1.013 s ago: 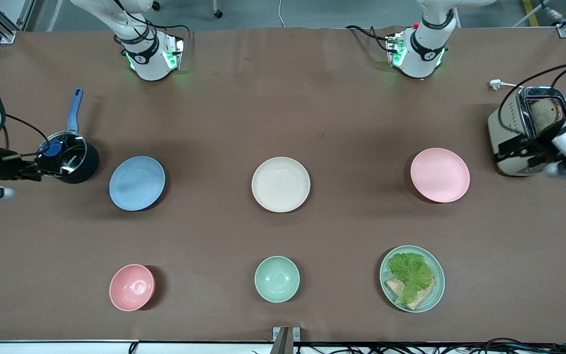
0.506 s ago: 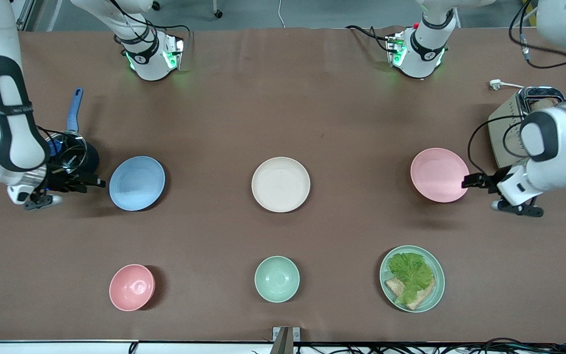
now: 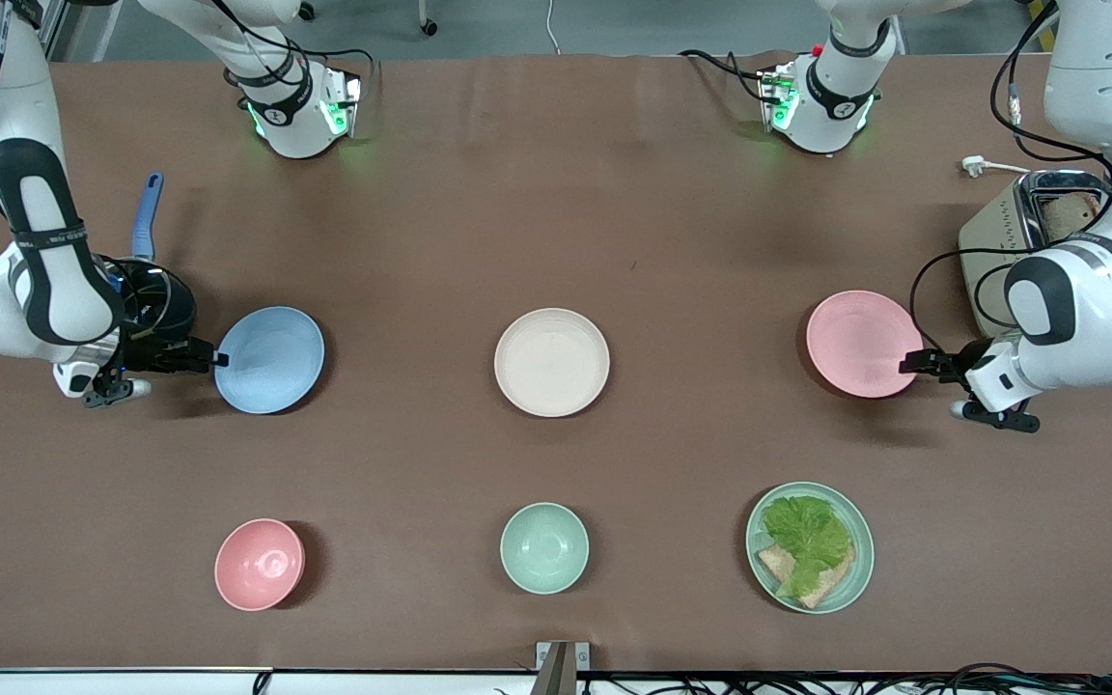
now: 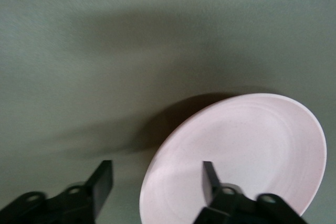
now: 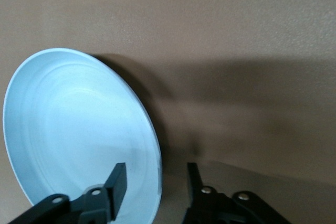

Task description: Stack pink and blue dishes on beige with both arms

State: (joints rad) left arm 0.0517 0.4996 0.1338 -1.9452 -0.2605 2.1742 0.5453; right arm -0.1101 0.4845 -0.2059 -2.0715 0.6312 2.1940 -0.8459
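Observation:
The beige plate [image 3: 551, 362] lies at the table's middle. The blue plate [image 3: 269, 359] lies toward the right arm's end. My right gripper [image 3: 215, 360] is open and straddles its rim, one finger over the plate [image 5: 79, 135] and one outside it. The pink plate [image 3: 863, 344] lies toward the left arm's end. My left gripper [image 3: 909, 364] is open at its rim, one finger over the plate [image 4: 247, 150] and the other outside above the cloth.
A black pot with a blue handle [image 3: 146, 290] stands beside the blue plate, under the right arm. A toaster [image 3: 1034, 246] stands by the left arm. Nearer the camera are a pink bowl [image 3: 259, 564], a mint bowl [image 3: 543, 547] and a mint plate with lettuce and bread [image 3: 810, 546].
Both arms swung in from the table's ends and came down. Each open gripper now reaches the outer rim of its plate. The plates have not moved.

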